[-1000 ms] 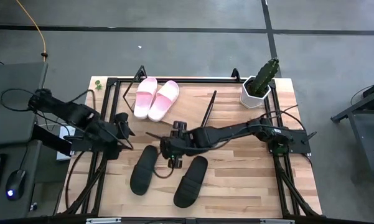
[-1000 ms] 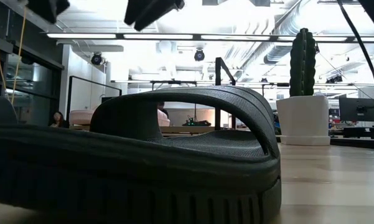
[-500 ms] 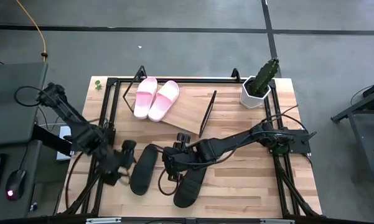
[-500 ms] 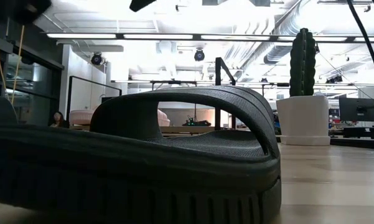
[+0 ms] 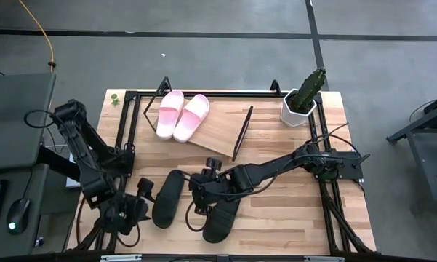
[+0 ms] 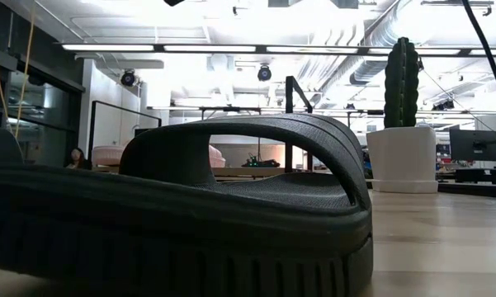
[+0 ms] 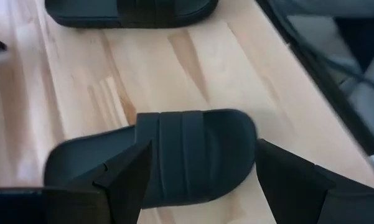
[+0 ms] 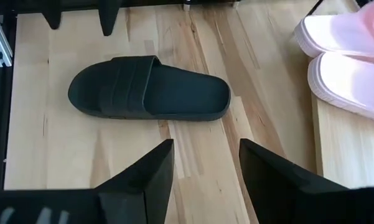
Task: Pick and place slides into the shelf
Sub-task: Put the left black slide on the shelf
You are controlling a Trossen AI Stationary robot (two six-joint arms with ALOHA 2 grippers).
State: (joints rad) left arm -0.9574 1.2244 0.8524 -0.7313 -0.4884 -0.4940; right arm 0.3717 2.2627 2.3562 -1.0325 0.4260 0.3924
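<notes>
Two pale pink slides [image 5: 182, 115] lie sole-down, side by side, on the left part of the shelf [image 5: 222, 131], a slanted wooden board in a black wire frame. Two black slides lie flat on the table: the left one [image 5: 167, 198] and the right one [image 5: 222, 212]. My left gripper [image 5: 144, 195] is open beside the left black slide [image 7: 193, 155]; its fingers stand on either side of the strap end, and no touch shows. My right gripper [image 5: 201, 195] is open, hovering between the two black slides and looking down on the left one [image 8: 149, 96].
A white pot with a cactus [image 5: 303, 98] stands at the table's far right corner. Black frame rails [image 5: 327, 196] run along the table's left and right sides. Bare tabletop [image 5: 283, 211] lies right of the black slides. In the low view a black slide [image 6: 190, 206] fills the foreground.
My left gripper has swung from beside the shelf's left end toward the table's near edge and now sits at the left black slide. My right gripper has moved a little toward the near edge, between the black slides. The slides have stayed put.
</notes>
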